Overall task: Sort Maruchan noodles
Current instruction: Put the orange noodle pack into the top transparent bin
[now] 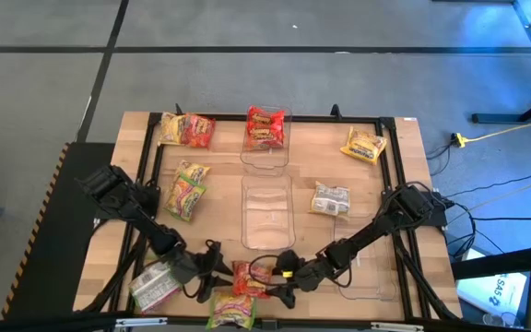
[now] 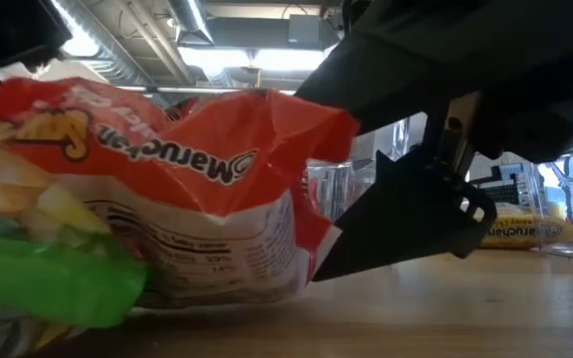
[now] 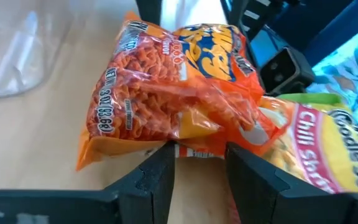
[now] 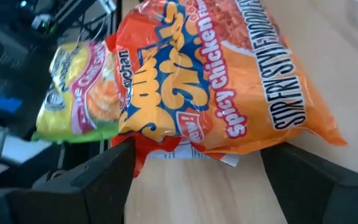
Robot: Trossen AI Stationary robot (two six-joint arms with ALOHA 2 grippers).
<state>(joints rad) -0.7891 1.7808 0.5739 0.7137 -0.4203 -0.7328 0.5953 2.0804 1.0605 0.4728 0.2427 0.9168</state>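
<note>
At the near edge of the table both arms meet over one orange-red packet of Maruchan noodles. The left gripper comes from the left side, and its two dark fingers stand half apart at the packet's edge; from the wrist view I cannot tell if they really pinch it. The right gripper comes from the right side with its fingers spread wide, one on each side of the same packet, which lies between them on the wood. In the low view this packet is crumpled, its red wrapper very close to the camera.

Just beside it, nearer to the edge, lies a yellow and green packet. To the left of the left gripper there is a pale silver packet.

Farther in, in the middle of the table, stands a clear bin. Left of it lie green and yellow packets, and right of it a pale packet.

At the far side another clear bin holds a red packet. In the far left corner are a yellow and a red packet together, and in the far right corner one yellow packet.
</note>
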